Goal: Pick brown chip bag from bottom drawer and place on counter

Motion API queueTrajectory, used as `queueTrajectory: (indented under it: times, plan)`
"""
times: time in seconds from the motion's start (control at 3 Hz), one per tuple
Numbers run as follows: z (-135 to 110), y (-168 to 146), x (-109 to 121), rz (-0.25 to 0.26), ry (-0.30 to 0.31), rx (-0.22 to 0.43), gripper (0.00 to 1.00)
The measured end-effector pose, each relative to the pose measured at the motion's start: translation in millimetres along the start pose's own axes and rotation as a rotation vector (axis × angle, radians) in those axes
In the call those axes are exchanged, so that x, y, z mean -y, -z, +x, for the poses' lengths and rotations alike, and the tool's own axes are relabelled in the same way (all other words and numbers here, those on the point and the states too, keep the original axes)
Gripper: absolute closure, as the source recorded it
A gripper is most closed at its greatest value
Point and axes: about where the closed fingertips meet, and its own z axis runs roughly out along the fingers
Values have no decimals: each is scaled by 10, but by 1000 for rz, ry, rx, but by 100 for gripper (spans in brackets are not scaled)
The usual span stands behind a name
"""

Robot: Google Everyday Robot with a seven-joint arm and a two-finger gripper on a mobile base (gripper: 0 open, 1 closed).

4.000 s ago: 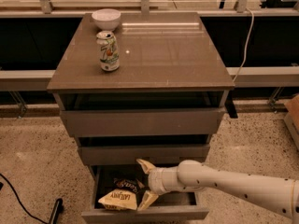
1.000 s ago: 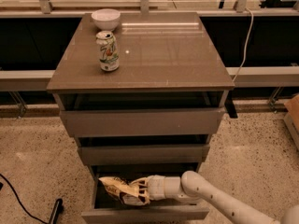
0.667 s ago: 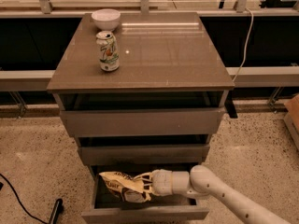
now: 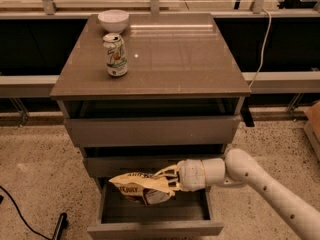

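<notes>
The gripper is clamped on the right end of the brown chip bag, which hangs over the left half of the open bottom drawer. A moment ago the bag sat lower and further left. Now it is lifted clear of the drawer floor, its top level with the middle drawer's lower edge. On the counter, the drink can and white bowl stay put at the far left.
</notes>
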Motion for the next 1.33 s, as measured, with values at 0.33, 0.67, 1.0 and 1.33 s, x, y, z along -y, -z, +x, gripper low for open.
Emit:
queueTrajectory:
  times: [0.33,0.67,1.0,1.33]
  plan:
    - [-475,273,236,-82,54,58,100]
    - [-576,307,161,-125,60,89,100]
    - [-576,307,161,-125,60,89,100]
    - [-752,574,391,-96,-14,127,100]
